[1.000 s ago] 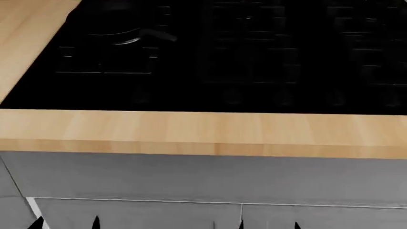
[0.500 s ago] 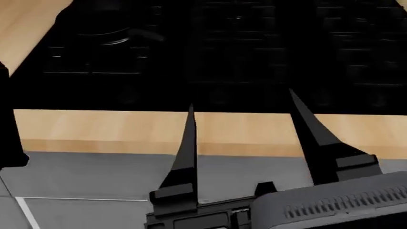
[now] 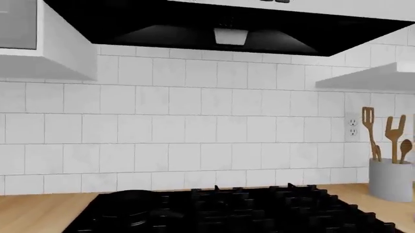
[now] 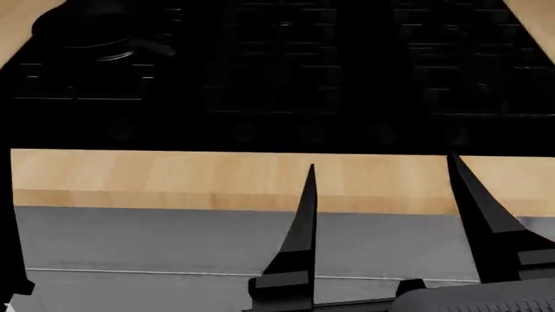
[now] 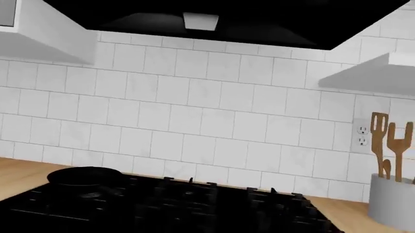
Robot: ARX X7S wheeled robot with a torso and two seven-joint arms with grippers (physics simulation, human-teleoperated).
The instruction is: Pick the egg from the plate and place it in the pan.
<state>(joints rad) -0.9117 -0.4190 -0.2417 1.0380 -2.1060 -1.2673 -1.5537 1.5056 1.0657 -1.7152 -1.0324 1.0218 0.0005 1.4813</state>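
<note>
Right end effector [image 4: 381,188]: two black fingers spread wide apart, nothing between them, raised in front of the tabletop's [image 4: 173,179] front edge. Left end effector: only a dark sliver at the head view's left margin, state not readable. Pan [image 4: 91,36] on the black stovetop [image 4: 286,84], at its far left burner, near the tabletop's left side. Grey utensil cylinder [image 5: 392,199] with wooden spoons at the far right corner, against the tiled wall [image 5: 194,121]. Egg and plate not in any view.
</note>
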